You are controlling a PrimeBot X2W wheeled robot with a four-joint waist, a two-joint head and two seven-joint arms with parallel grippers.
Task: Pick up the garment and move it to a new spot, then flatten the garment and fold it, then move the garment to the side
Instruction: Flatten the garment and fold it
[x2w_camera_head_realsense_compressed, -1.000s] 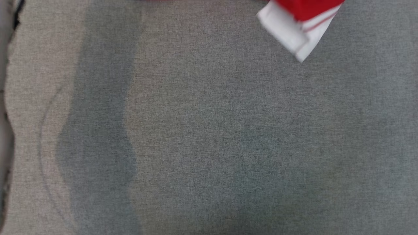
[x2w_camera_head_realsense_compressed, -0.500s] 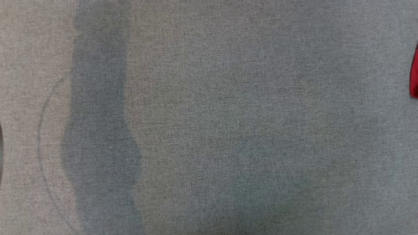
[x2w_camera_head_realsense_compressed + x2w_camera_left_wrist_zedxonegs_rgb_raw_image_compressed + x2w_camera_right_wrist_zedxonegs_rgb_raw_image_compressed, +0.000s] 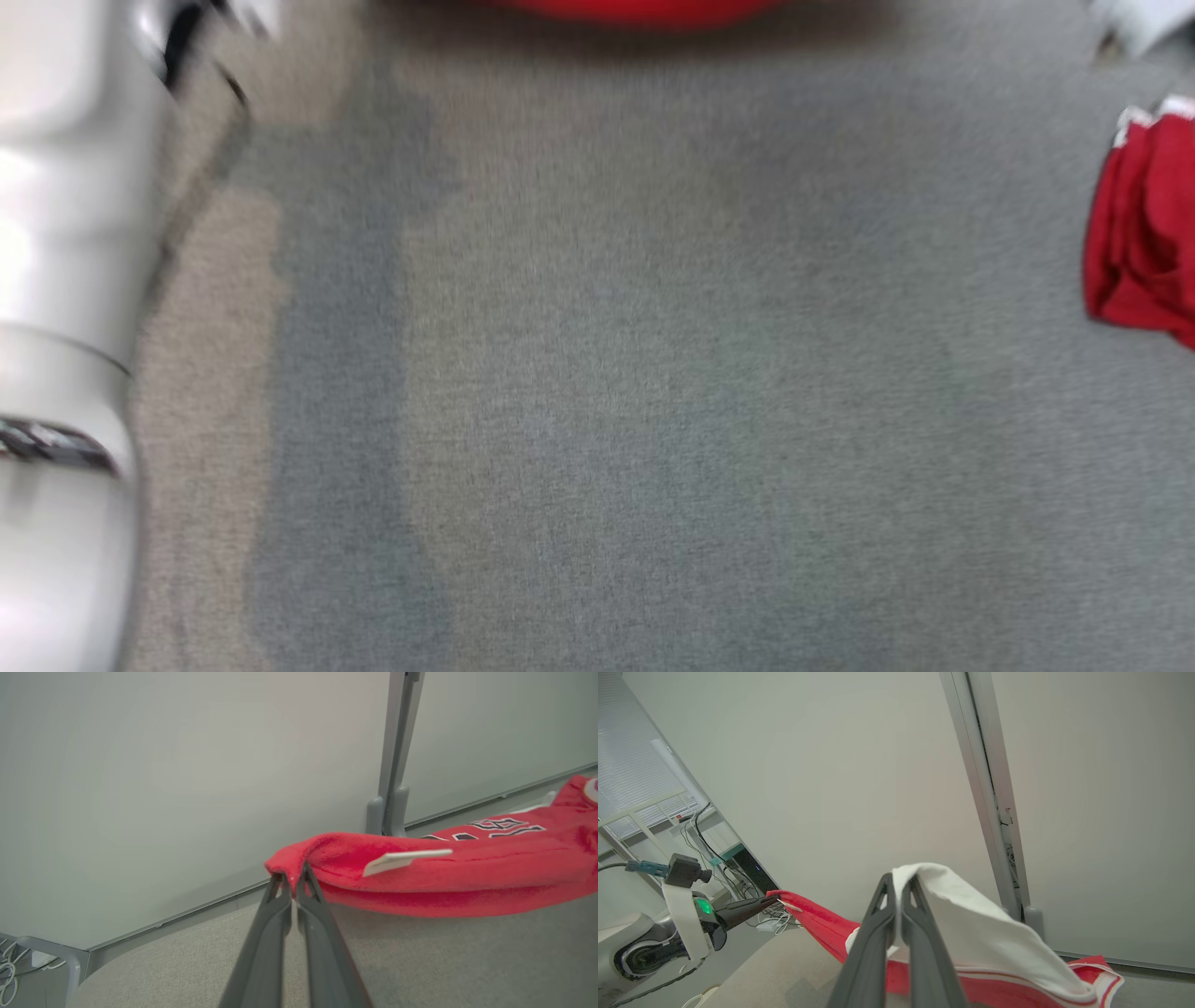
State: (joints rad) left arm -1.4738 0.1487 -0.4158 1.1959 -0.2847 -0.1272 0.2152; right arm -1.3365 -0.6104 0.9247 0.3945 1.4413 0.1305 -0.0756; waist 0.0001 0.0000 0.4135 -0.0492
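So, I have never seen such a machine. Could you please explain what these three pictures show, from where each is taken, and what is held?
This is a wheeled robot with two arms, each ending in a two-fingered gripper. The head view looks down at a grey fabric surface; the pale shape at its left is a forearm. The other two cameras sit on the wrists. In the left wrist view, the left gripper is shut on a red edge of the garment, a red jersey with white trim. In the right wrist view, the right gripper is shut on a white part of it. The cloth hangs stretched between them.
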